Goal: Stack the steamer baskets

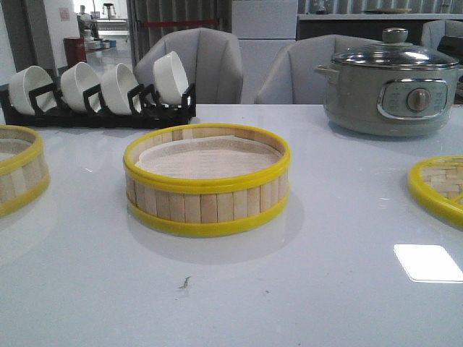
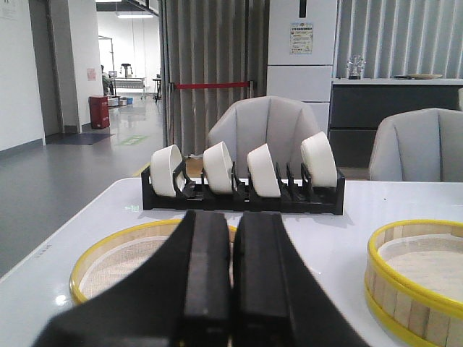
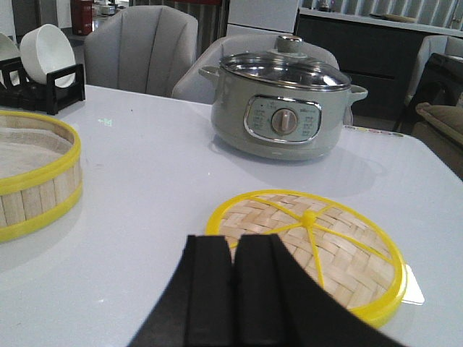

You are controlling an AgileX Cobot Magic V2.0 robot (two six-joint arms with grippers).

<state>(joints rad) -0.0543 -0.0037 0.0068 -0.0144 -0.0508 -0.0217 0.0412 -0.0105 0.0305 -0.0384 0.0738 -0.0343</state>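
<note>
Fingers (image 2: 231,289) (image 3: 233,296) pressed together (both arms); 2 baskets (image 1: 207,178) (image 1: 18,168) apart.

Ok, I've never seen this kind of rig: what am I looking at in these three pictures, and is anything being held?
A two-armed robot sits at a white table. One picture looks forward over the table; the other two come from cameras on each wrist, so the black shapes are the left gripper and right gripper, both shut and empty. On the table: one steamer basket in the middle, a second steamer basket at the left, a flat woven lid at the right, a bowl rack and an electric pot behind. Nothing is stacked yet.
</note>
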